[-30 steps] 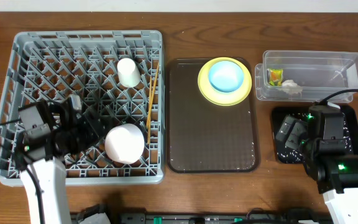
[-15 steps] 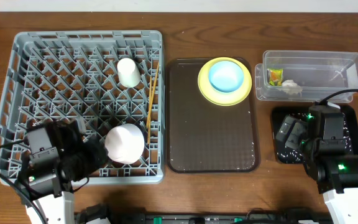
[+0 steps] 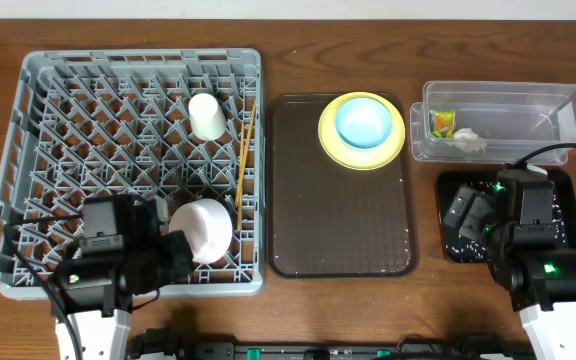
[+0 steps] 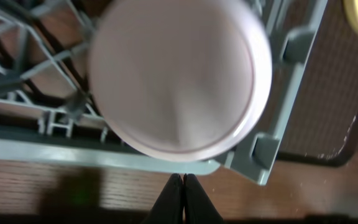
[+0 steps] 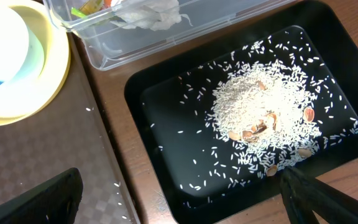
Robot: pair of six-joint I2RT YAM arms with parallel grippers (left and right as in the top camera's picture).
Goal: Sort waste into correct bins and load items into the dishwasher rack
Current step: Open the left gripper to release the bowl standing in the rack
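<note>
Left fingers point(image 4: 174, 200): closed, empty, beside white bowl point(image 4: 179, 74).
Right fingers point(image 5: 39, 199): open, above black tray point(image 5: 166, 143).
Yellow plate point(image 3: 328, 138): left of and beyond the open pair; right arm probably nearer.

Dark wood-grain counter point(image 3: 418, 40) carries four things directly. Grey dishwasher rack point(image 3: 138, 57) sits at the left and takes up most of that side. Brown tray point(image 3: 338, 220) lies just beside the rack's right wall, long side front to back. Clear tub point(image 3: 528, 120) lies at the far right toward the back. Black tray point(image 5: 166, 106) lies just in front of the tub, with bare wood between it and the brown tray.
</note>
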